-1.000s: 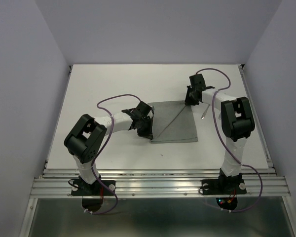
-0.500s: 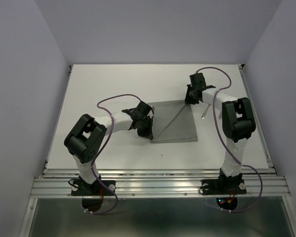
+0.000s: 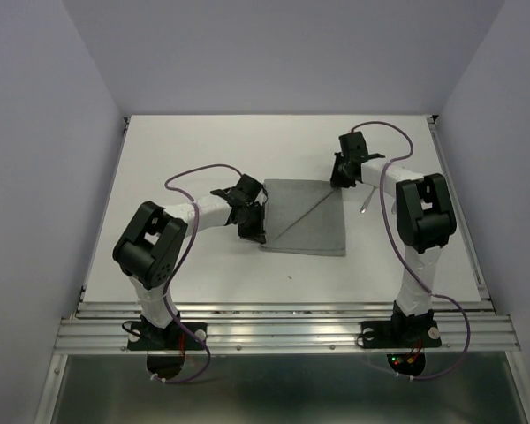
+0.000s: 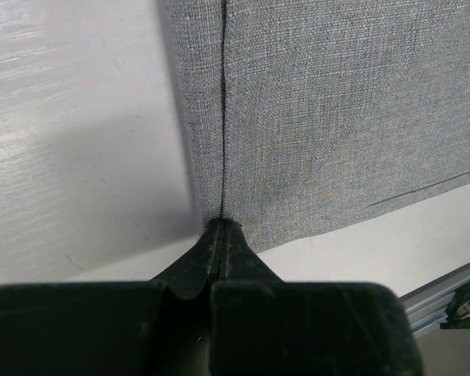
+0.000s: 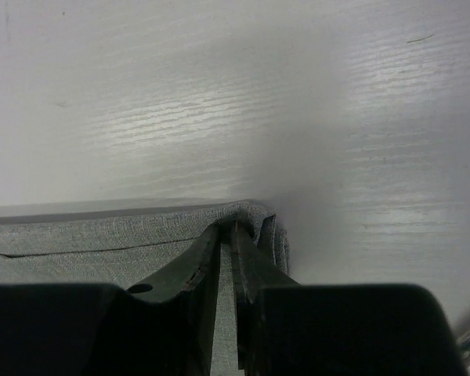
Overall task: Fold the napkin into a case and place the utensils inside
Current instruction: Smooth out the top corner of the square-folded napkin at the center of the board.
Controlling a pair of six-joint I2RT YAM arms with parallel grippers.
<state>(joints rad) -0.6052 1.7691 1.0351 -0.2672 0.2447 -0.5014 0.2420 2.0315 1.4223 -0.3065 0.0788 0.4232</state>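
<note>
On my left, the left gripper [image 3: 254,234] sits low on the white table [image 3: 185,150]. Its black fingers [image 4: 189,270] are pressed tight together on the near-left edge of the thin mid-grey cloth napkin [image 3: 305,216]. In the wrist view a fold line runs straight away from the tips. The napkin lies flat mid-table between both arms, layered, with a diagonal crease from its near-left corner to its far-right corner. At its far-right corner the right gripper [image 3: 339,179] is nearly closed, with the cloth corner bunched between its fingers [image 5: 184,274]. Just right of the napkin lies a slim silver metal utensil [image 3: 364,207], partly hidden by the right arm. I cannot tell whether it is a fork or a knife.
</note>
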